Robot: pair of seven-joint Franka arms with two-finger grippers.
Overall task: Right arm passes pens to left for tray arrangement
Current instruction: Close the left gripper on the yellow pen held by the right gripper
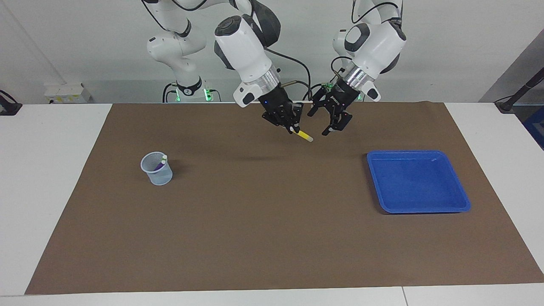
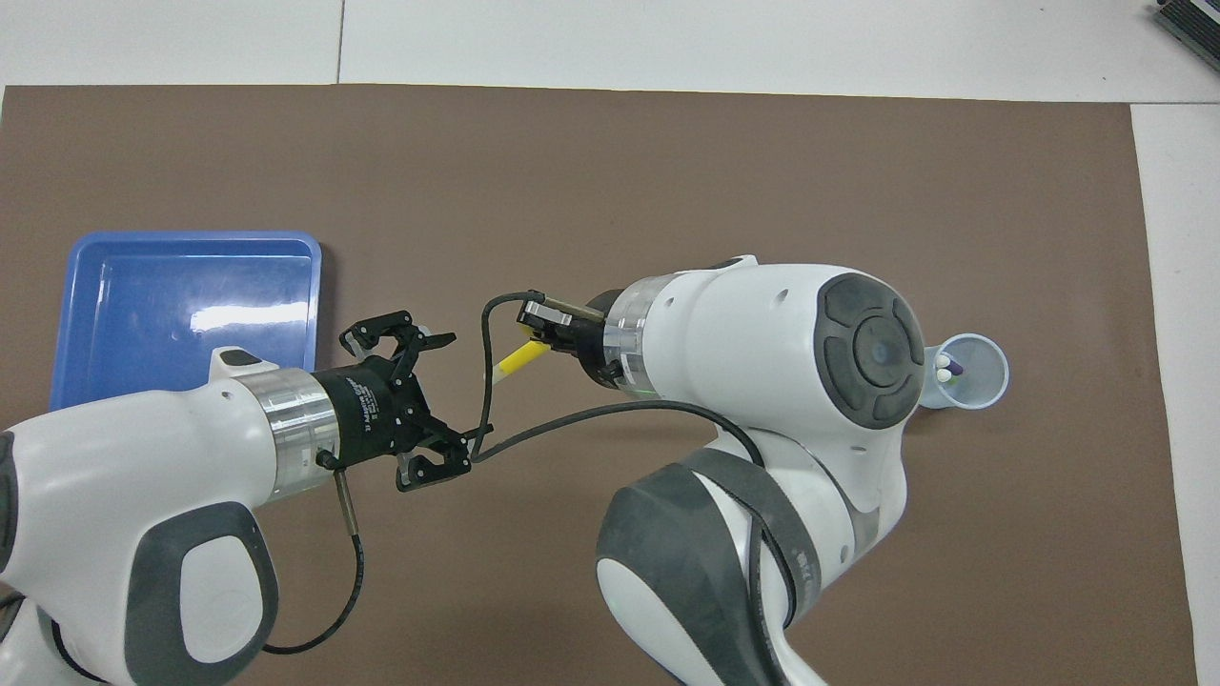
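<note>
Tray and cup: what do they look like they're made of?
The tray looks like glossy blue plastic: moulded rounded corners, and light glares off its floor. The cup looks like pale-blue fine mesh, metal or plastic, I cannot tell which; the pens inside show dimly through its wall.

A white table (image 1: 55, 170) bears a brown mat (image 1: 263, 221), blue tray (image 1: 461, 209) and mesh cup (image 1: 158, 175).
</note>
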